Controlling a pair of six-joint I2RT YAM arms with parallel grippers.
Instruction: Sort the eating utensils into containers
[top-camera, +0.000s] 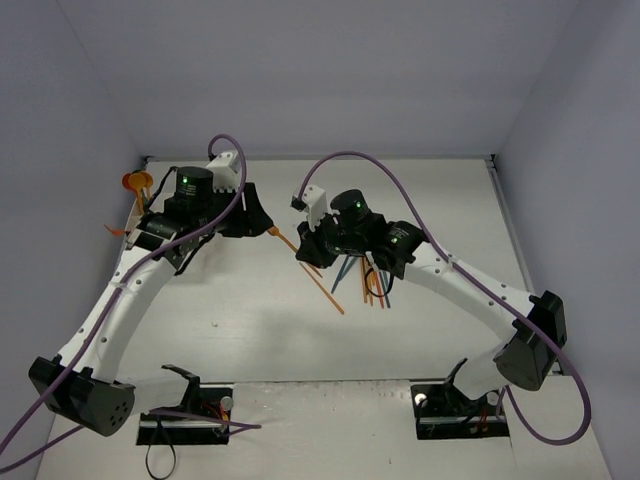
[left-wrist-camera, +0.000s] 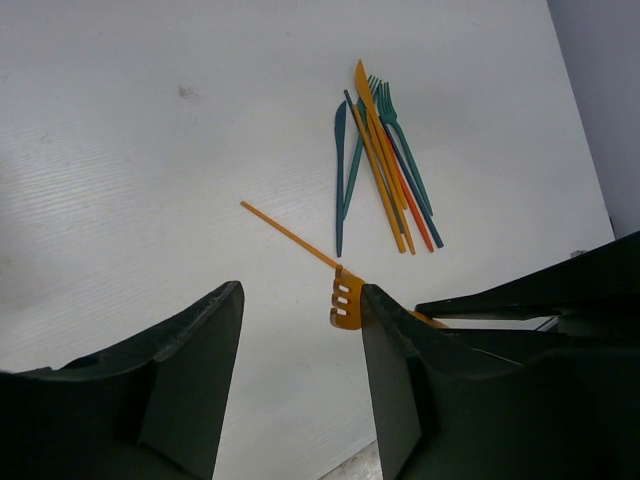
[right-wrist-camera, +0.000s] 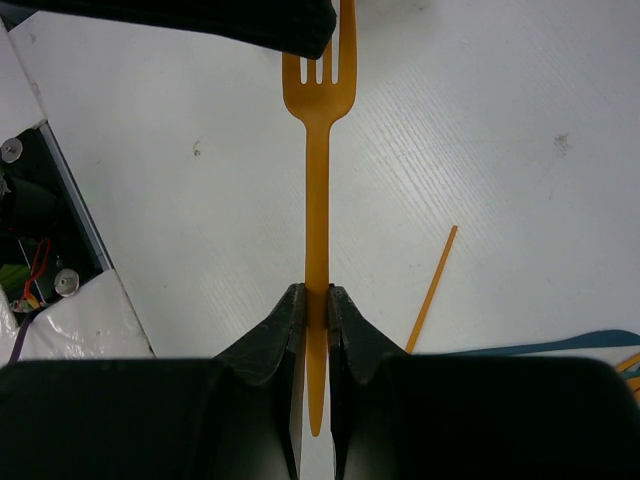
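Two dark fingers (left-wrist-camera: 190, 370) of the left gripper (left-wrist-camera: 300, 300) fill the bottom of the left wrist view. They are spread wide apart and hold nothing.

Far to the left, at the table's edge, the white bins (top-camera: 136, 208) are mostly hidden behind the left arm. An orange spoon (top-camera: 137, 182) stands up there.

Next comes the orange fork (right-wrist-camera: 318, 190). Its head pokes into the gap between the left fingers. It sits closer to one finger than the other, and whether it touches is hard to tell. The fork's long line runs straight from one gripper to the other, prongs first toward the left one.

The right gripper (right-wrist-camera: 317, 292) has its fingers pressed together on the fork's handle, and the handle's end sticks out behind them.

A thin orange stick (right-wrist-camera: 432, 290) lies on the table below the fork. It looks too low to get in the way.

Further right, a pile of teal, blue, orange and red utensils (left-wrist-camera: 385, 170) lies on the table, well apart from the bins.

This looks like a hand-over. The left gripper is the one nearer the bins, so it would need to close on the fork's head. Only then should the right one let go.
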